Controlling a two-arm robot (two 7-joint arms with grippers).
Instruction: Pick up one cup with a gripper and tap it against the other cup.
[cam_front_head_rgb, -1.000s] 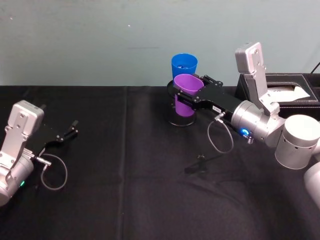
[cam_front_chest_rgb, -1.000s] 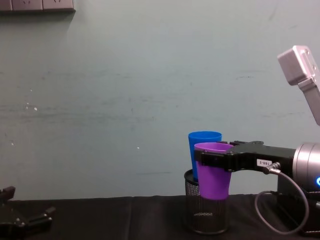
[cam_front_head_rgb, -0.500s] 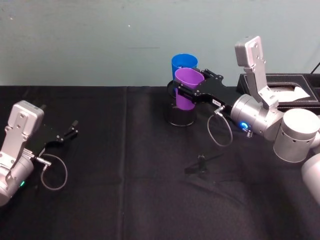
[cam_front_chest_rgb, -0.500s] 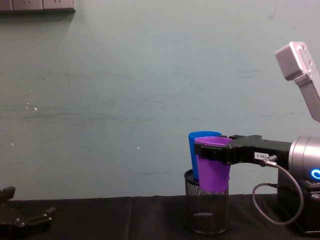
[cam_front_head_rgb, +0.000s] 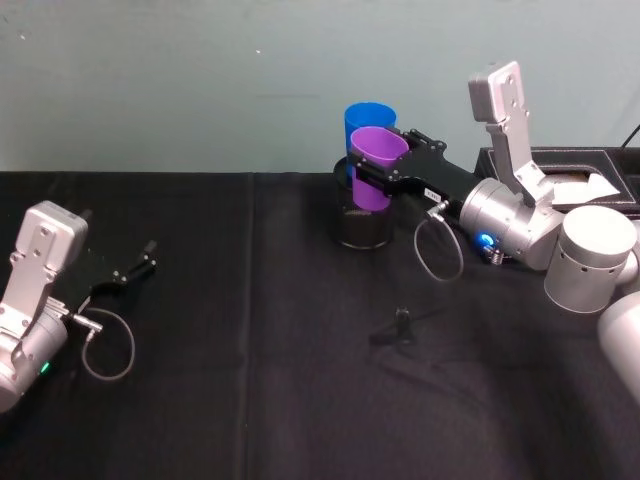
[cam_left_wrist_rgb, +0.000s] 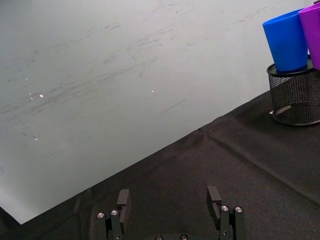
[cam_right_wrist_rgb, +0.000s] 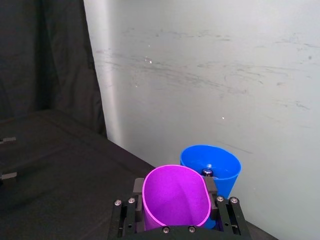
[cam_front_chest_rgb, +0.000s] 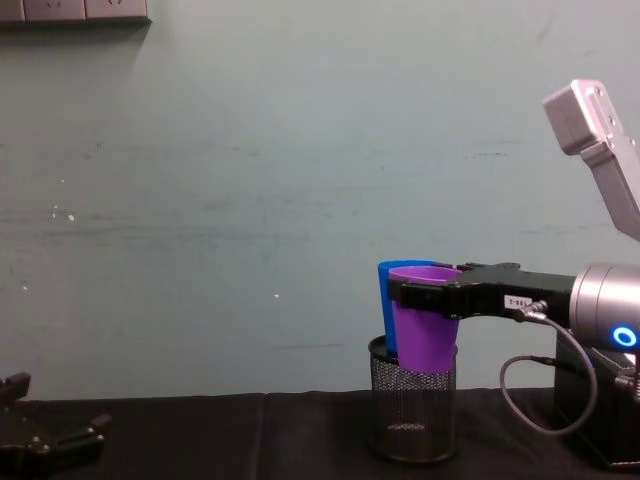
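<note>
Purple cup (cam_front_head_rgb: 379, 148) clamped in right pincer (cam_front_head_rgb: 375, 172), beside blue cup (cam_front_head_rgb: 368, 116) (on mesh holder (cam_front_head_rgb: 362, 228)); left pincer (cam_front_head_rgb: 150, 255) parked, released.

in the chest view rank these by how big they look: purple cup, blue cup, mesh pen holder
1. mesh pen holder, largest
2. purple cup, close behind
3. blue cup, smallest showing, but mostly hidden behind the purple cup, so unsure

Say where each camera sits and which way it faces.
Head: high, looking down at the black table; left claw idle, right claw clamping the purple plastic tumbler.
Chest: low, facing the wall; right claw at right.
Left wrist: behind the open left claw, facing the black wire-mesh holder.
Right wrist: behind the right claw, over the purple tumbler toward the blue plastic tumbler.
All share both tumblers.
</note>
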